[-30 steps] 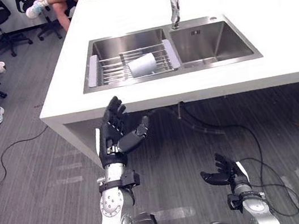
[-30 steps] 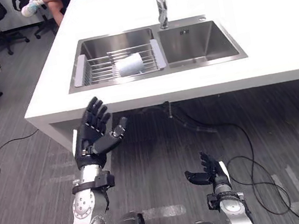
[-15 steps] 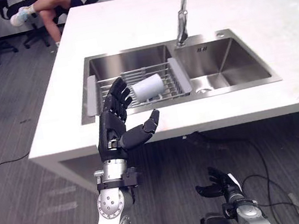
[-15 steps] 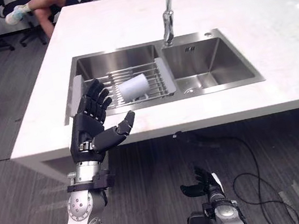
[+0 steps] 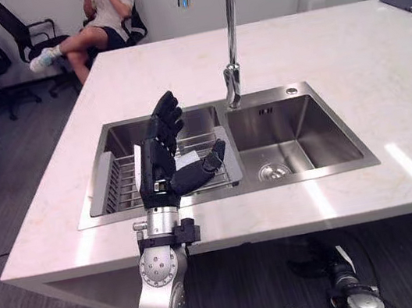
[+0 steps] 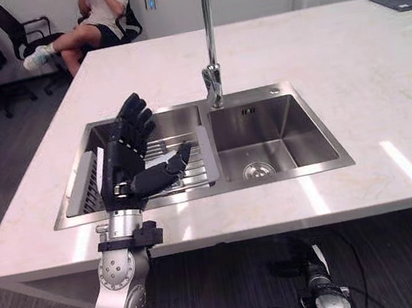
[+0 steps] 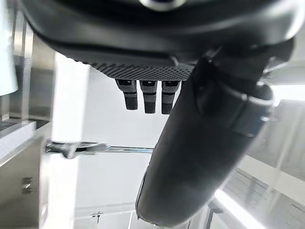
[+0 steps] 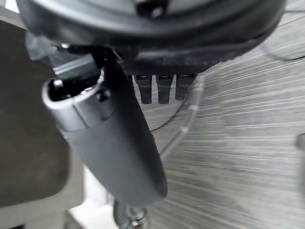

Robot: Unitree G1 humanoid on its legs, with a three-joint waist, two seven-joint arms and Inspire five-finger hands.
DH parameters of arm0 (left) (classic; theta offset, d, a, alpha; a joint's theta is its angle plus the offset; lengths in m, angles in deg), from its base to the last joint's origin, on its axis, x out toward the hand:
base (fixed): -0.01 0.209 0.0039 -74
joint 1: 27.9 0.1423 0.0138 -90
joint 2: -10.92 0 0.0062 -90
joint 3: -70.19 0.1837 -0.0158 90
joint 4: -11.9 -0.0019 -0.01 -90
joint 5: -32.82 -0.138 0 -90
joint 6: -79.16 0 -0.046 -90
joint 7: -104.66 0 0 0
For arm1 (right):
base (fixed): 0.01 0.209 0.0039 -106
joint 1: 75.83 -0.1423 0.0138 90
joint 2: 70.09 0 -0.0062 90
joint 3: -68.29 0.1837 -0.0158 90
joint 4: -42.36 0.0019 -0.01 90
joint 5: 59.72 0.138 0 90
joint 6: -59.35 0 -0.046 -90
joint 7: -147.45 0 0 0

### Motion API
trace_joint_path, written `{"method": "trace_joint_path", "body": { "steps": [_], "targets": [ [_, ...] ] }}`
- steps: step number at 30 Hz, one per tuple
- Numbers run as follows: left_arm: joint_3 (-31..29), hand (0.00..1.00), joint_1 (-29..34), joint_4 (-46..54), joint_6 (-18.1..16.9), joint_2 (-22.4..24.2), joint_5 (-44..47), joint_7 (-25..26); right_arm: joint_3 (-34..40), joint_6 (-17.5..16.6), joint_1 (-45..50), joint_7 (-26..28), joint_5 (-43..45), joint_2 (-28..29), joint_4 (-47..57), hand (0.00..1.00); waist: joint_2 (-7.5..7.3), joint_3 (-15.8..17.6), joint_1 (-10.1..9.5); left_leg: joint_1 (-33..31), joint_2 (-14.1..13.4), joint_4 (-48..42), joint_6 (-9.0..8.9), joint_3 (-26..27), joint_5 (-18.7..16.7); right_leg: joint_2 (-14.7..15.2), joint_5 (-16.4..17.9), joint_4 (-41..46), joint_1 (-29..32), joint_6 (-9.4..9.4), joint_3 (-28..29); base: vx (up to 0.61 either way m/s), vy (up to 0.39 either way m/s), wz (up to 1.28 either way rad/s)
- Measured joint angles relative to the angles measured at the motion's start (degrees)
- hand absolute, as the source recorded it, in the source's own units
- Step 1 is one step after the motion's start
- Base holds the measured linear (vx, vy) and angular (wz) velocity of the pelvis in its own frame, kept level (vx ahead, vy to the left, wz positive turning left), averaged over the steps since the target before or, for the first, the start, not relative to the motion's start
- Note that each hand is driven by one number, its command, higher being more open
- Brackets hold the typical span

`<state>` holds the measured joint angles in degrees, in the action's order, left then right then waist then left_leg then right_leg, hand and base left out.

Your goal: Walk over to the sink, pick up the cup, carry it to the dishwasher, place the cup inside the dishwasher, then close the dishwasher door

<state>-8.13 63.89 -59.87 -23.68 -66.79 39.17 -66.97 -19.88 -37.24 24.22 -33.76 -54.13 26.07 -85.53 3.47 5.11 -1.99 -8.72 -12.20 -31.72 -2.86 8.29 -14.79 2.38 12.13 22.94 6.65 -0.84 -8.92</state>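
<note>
Sink (image 5: 312,174) reached; cup (image 5: 188,159) lies ungrasped on the rack (image 5: 116,186) in its left basin, left hand (image 5: 161,160) spread and empty above it, right hand (image 8: 119,152) relaxed, unclenched; pickup, dishwasher steps remain.

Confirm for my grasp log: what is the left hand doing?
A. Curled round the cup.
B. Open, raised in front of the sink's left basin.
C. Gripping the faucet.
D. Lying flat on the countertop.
B: the left hand is held up with its fingers straight and thumb out, holding nothing, while the cup lies in the rack past it.
</note>
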Motion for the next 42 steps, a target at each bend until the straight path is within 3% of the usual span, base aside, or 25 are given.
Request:
{"method": "trace_joint_path", "body": {
  "steps": [1, 3, 5, 8, 16, 24, 42],
  "targets": [
    [-0.53, 0.90, -0.84, -0.13, -0.02, -0.57, -1.01, -0.01, -0.16, 0.00, -1.12, 0.18, 0.00, 0.29, -1.13, 0.90, 0.46, -0.50, -0.60, 1.09, 1.32, 6.55, -2.00, -0.29, 1.74, -0.23, -0.73, -0.02, 0.57, 1.49, 1.30, 0.14, 0.123, -0.24],
    [-1.44, 0.90, -1.60, -1.48, 0.13, -2.25, -2.67, -0.01, -0.64, 0.01, -1.85, 1.17, 0.00, 0.96, -2.27, 0.90, -0.64, -0.94, -0.20, 2.20, 3.23, 10.65, -1.01, 0.09, 3.89, 0.45, -1.99, -2.68, 0.21, 2.69, 2.57, 0.13, 0.075, 0.00],
    [-1.82, 0.90, -3.03, -4.45, 0.75, -3.30, -4.74, 0.01, -0.62, 0.02, -2.85, 1.67, -0.01, 0.94, -4.74, 0.90, -0.59, -0.91, -0.20, 4.04, 4.57, 14.40, -0.34, 0.02, 5.47, 0.91, -4.03, -6.97, -2.06, 3.18, 2.74, 0.13, 0.082, 0.11],
    [-1.53, 0.90, -4.52, -6.84, 1.86, -5.37, -7.77, -0.03, -0.62, 0.01, -2.62, 2.41, -0.01, 0.93, -6.20, 0.90, -0.69, -0.95, 0.06, 7.54, 5.65, 18.07, 0.09, -0.01, 6.68, 1.17, -5.03, -10.58, -5.47, 3.46, 3.28, 0.07, 0.060, 0.01],
    [-1.33, 0.90, -10.01, -16.47, 2.61, -9.65, -12.25, -1.40, -0.65, -0.16, -3.16, 3.42, -0.09, 0.58, -9.59, 0.90, -0.65, -1.07, 1.57, 9.47, 6.00, 27.50, -0.53, -1.10, 12.39, 0.02, -9.80, -17.25, -5.75, 2.73, 4.05, -0.02, -0.024, -0.07],
    [-2.25, 0.90, -10.42, -22.91, 4.42, -13.99, -14.19, -2.40, -1.20, -0.14, -2.42, 3.79, -0.15, -0.65, -10.69, 0.90, -0.75, -1.07, 2.27, 9.65, 6.34, 30.74, -0.73, -1.03, 14.48, -0.20, -13.93, -22.75, -5.97, 2.96, 4.86, -0.08, 0.009, -0.07],
    [-5.55, 0.90, -14.56, -28.20, 5.74, -18.77, -17.89, -2.06, -2.21, -0.15, -1.46, 4.40, -0.20, -0.56, -10.68, 0.90, -1.47, -1.43, 3.29, 10.23, 6.75, 32.95, -0.84, -2.65, 15.41, -0.28, -15.38, -26.34, -7.91, 3.11, 3.80, 0.01, -0.003, 0.03]
  ]
}}
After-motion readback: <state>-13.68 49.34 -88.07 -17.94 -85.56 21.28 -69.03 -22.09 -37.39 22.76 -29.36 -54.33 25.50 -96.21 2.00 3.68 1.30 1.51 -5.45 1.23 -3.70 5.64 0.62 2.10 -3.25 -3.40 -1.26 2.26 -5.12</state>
